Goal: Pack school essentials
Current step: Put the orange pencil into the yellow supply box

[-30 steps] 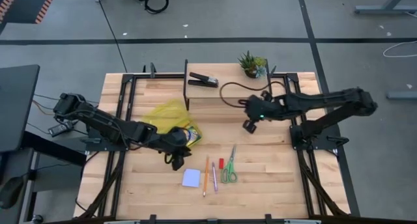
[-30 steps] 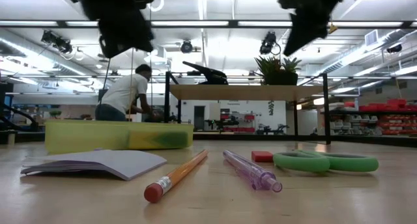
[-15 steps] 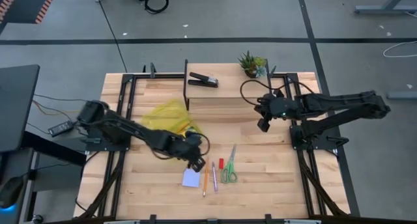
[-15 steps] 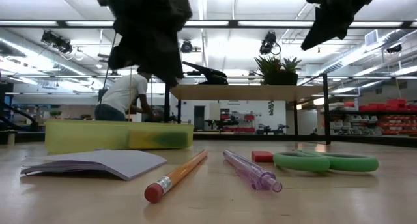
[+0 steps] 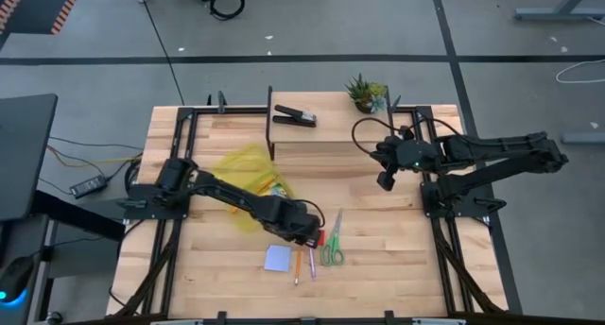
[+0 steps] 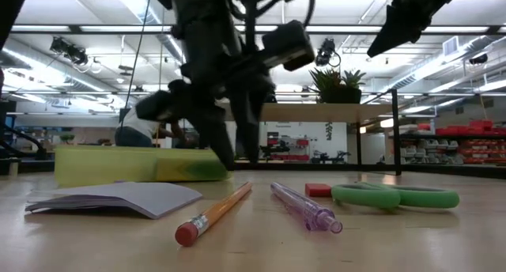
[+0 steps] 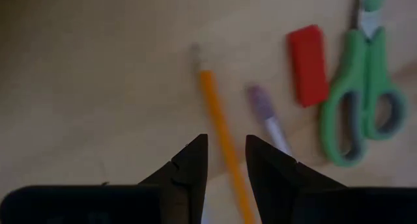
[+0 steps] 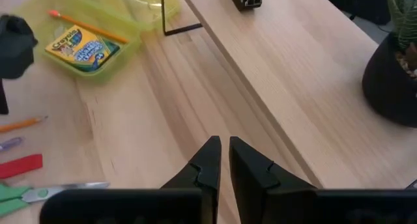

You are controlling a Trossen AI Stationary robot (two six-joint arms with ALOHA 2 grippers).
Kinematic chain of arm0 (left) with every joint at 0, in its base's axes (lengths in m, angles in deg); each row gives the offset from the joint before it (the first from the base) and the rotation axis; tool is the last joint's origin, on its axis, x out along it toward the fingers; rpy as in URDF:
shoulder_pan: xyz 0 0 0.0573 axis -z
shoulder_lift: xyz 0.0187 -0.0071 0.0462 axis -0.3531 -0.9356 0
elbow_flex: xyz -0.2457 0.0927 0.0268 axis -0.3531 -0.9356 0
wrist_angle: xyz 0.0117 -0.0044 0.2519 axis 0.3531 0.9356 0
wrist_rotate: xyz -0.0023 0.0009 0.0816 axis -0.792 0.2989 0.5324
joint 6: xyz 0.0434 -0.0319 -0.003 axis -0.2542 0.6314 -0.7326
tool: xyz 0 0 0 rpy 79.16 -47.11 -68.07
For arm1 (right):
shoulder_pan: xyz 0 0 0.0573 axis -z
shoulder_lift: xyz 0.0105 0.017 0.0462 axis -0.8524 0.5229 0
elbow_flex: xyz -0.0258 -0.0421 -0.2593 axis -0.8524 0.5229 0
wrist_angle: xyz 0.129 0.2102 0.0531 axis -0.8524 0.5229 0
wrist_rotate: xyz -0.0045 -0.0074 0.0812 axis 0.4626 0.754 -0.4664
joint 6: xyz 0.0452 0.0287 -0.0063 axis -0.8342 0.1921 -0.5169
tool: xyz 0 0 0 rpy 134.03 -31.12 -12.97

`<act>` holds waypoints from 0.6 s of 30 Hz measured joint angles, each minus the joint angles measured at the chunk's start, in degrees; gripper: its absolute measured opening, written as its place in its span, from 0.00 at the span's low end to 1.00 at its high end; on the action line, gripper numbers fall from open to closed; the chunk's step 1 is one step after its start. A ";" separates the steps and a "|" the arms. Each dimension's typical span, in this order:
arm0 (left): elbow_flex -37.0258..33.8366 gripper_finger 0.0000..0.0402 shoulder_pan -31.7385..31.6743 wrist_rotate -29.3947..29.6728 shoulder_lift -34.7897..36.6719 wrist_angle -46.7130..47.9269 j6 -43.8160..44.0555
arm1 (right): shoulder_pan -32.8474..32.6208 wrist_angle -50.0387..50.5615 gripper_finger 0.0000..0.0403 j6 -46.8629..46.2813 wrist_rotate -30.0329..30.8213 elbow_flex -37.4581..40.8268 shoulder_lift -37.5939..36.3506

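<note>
An orange pencil [image 7: 218, 120], a pink pen [image 7: 267, 116], a red eraser [image 7: 308, 64] and green-handled scissors [image 7: 361, 100] lie flat on the table, with a pale blue notepad [image 5: 277, 259] to their left. A yellow-green crayon box [image 8: 83, 48] and another pencil [image 8: 88, 27] lie in a clear yellow pouch [image 5: 248, 174]. My left gripper [image 7: 226, 142] is open, pointing down over the loose pencil, one finger on each side of it; I cannot tell whether it touches. My right gripper [image 8: 223, 146] is shut and empty, high over the table's right part [image 5: 385, 180].
A black stapler [image 5: 295, 115] and a small potted plant [image 5: 365, 94] stand on the raised shelf [image 8: 306, 74] at the table's far side. Bare wood lies between the scissors and the right arm's base.
My left gripper has gone from beside the yellow pouch toward the table's right and near edges and has come down over the pencil. My right gripper has drawn a little toward the table's right edge. The stationery has not moved.
</note>
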 joint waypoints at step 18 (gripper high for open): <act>0.15 0.42 2.55 9.14 -1.78 0.66 6.87 | 0.00 -1.89 0.10 1.46 -0.03 0.00 0.05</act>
